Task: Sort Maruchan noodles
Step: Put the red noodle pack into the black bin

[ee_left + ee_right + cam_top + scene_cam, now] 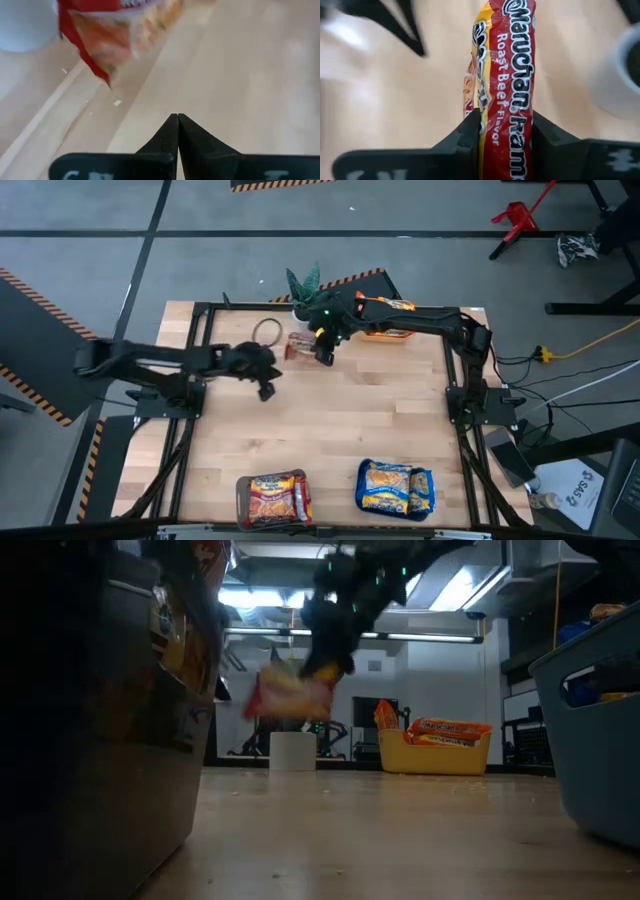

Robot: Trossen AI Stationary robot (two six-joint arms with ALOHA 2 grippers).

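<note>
Right hand (pixel 505 145) clamps a red roast-beef noodle packet (pixel 507 75) edge-on, lifted above the far side of the counter (pixel 340 420) near a white pot (pixel 301 312). Left hand (pixel 178 131), fingers pressed together and empty, moves nearby. Carry the packet level to the matching tray. Brown tray (pixel 272 500) holds red packets; blue tray (pixel 396 487) holds yellow-and-blue ones; yellow tray (pixel 436 751) holds orange ones.

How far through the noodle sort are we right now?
Looks mostly done: the brown tray and the teal tray at the near edge both hold packets, and the yellow tray at the far edge holds orange ones. In hand: the right end effector grips a red Roast Beef packet. Left: binning it. The left end effector is moving, shut.
</note>
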